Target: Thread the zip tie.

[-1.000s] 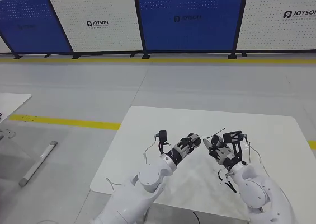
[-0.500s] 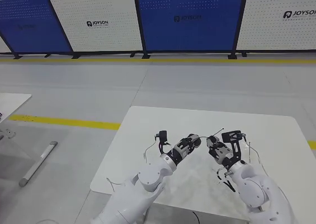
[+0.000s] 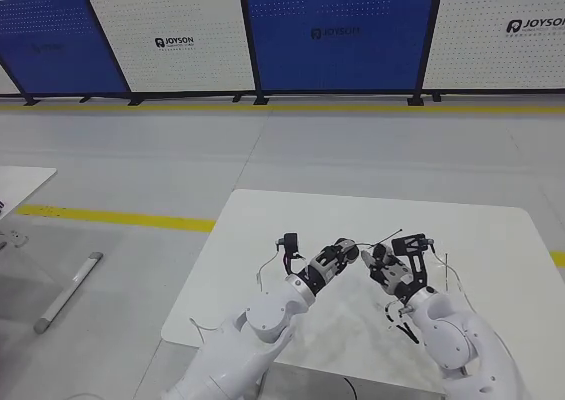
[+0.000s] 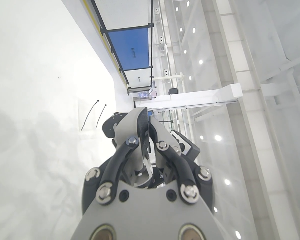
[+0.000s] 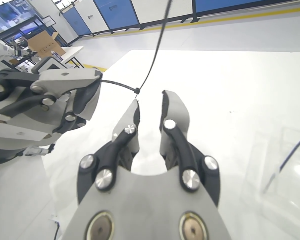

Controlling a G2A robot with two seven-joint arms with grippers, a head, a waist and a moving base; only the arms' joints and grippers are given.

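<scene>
We are holding both arms up over the white table (image 3: 292, 215), with the wrists close together above its middle part. The left gripper (image 5: 99, 80) is pinching the zip tie (image 5: 137, 90), its jaws pressed tight on one end of the black strap. From there the strap is curving across to the tie's small head, which is hanging in the air just past the fingertips (image 5: 135, 102) of the right gripper (image 5: 150, 97). From the head a longer stretch is rising steeply away from the table. The right gripper's jaws are standing narrowly apart and gripping nothing, and we cannot tell whether one fingertip is touching the head. Off to the right arm's side, two loose ties (image 4: 89, 115) are lying side by side on the table, on what looks like a clear plastic sheet (image 5: 270, 151).
</scene>
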